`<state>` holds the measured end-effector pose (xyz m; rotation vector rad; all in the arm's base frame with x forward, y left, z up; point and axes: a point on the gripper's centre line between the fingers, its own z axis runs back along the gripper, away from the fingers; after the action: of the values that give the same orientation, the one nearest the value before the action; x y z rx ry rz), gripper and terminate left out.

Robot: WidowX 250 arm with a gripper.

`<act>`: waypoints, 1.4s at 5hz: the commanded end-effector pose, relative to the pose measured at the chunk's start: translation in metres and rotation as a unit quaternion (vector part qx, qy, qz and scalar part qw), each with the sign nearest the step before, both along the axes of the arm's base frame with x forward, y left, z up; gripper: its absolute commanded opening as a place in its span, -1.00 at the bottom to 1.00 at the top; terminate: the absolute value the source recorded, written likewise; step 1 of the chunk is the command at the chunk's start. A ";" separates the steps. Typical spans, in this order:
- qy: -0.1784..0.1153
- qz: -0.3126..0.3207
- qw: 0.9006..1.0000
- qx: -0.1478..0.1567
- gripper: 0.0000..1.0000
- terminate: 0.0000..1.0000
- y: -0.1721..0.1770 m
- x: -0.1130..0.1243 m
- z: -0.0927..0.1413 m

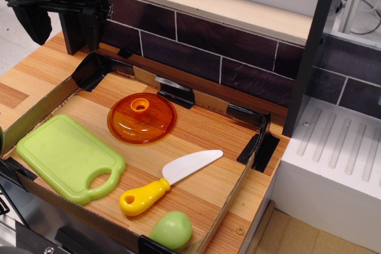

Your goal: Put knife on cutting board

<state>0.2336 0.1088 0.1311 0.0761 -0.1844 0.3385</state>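
The knife (pixel 168 181) lies flat on the wooden tray floor, right of centre, with its white blade pointing to the back right and its yellow handle to the front left. The light-green cutting board (pixel 62 154) lies flat at the tray's left, its loop handle towards the knife's handle, a small gap between them. My black gripper (pixel 59 25) hangs high at the back left, above the tray's far corner and far from both. Its fingers stand apart and hold nothing.
An orange round lid (pixel 141 118) lies behind the knife and the board. A green fruit-like lump (pixel 171 229) sits at the front edge, just below the knife's handle. Low cardboard walls (pixel 36 110) ring the tray. A dark tiled wall stands behind, a white ribbed block (pixel 333 165) at right.
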 end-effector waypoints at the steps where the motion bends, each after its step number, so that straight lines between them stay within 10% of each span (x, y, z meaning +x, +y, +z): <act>1: 0.000 0.000 1.000 0.000 1.00 -1.00 0.000 0.000 0.000; 4: 0.064 -0.151 0.986 -0.014 1.00 -1.00 -0.050 -0.033 -0.008; 7: 0.056 -0.222 0.973 -0.018 1.00 -1.00 -0.059 -0.046 -0.047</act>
<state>0.1849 0.0451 0.0769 0.0075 -0.0507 -0.1024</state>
